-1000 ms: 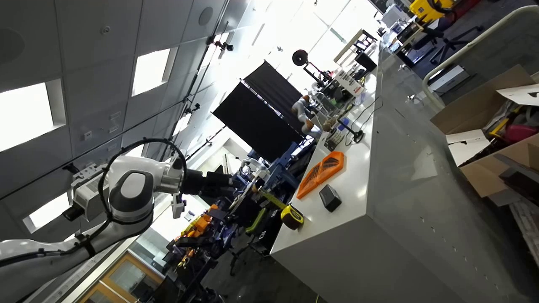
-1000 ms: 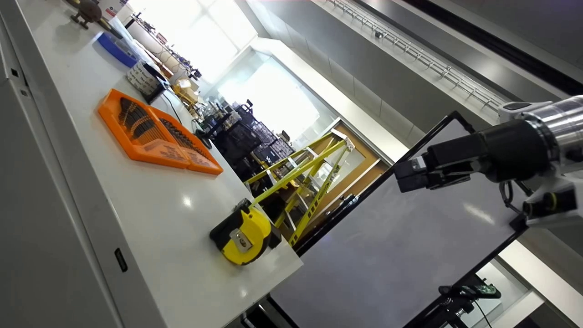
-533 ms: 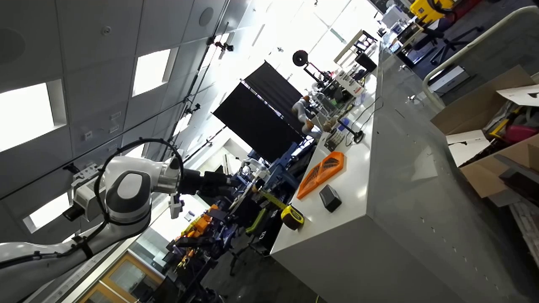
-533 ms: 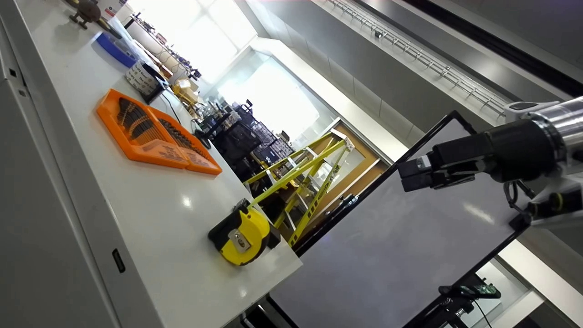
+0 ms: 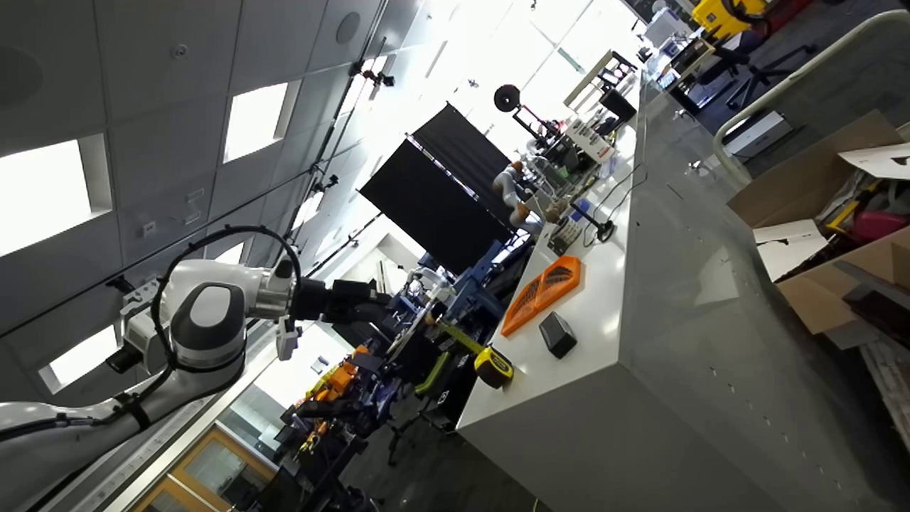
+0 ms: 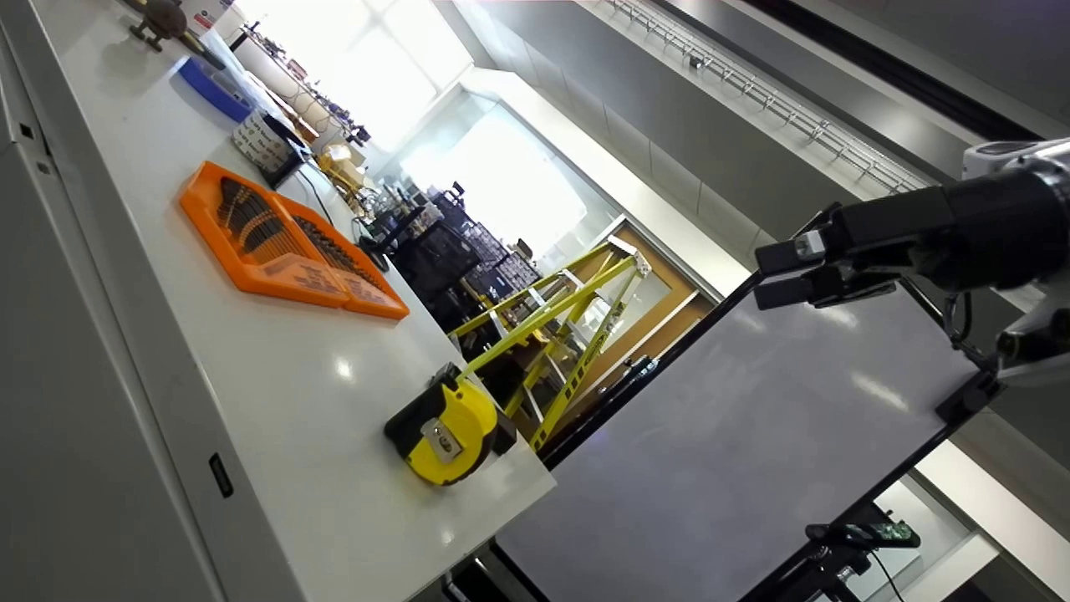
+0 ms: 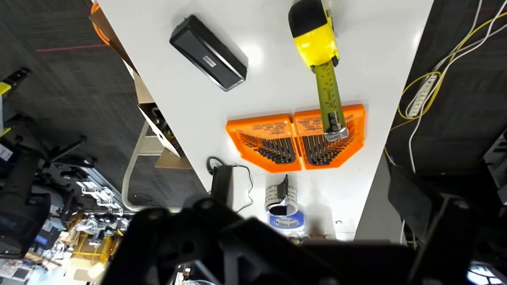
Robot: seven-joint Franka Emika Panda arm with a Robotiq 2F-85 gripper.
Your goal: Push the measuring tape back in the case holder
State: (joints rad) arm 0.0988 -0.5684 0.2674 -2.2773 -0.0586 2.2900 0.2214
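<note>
The tape case (image 7: 317, 41) is stood on the white table (image 7: 376, 35), toward its near end in both exterior views. Its blade (image 7: 329, 93) is run out and slanted up off the tabletop; in the wrist view the tip is seen over the right half of the orange case (image 7: 257, 123). That orange case is laid open in two halves, dark hex keys (image 7: 283, 150) slotted in each in graded rows. Farther along the table, a patterned roll (image 7: 272, 193) and a blue roll (image 7: 300, 219) are set close together. Beside the table, right in an exterior view, a cardboard box (image 5: 817, 302) is left open; mixed items (image 5: 878, 224) are held inside, too poorly seen to be named.

Edges: in the wrist view a strip of tabletop is left between the tape case and the right edge, and past that edge a power strip (image 7: 423, 97) is seen on the floor (image 7: 459, 130). To the left of the tape case, apart from it, a black block (image 7: 206, 57) is placed.

The gripper (image 7: 317, 189) is held in the air, well apart from the tape case, its fingers (image 7: 223, 184) spread wide.
</note>
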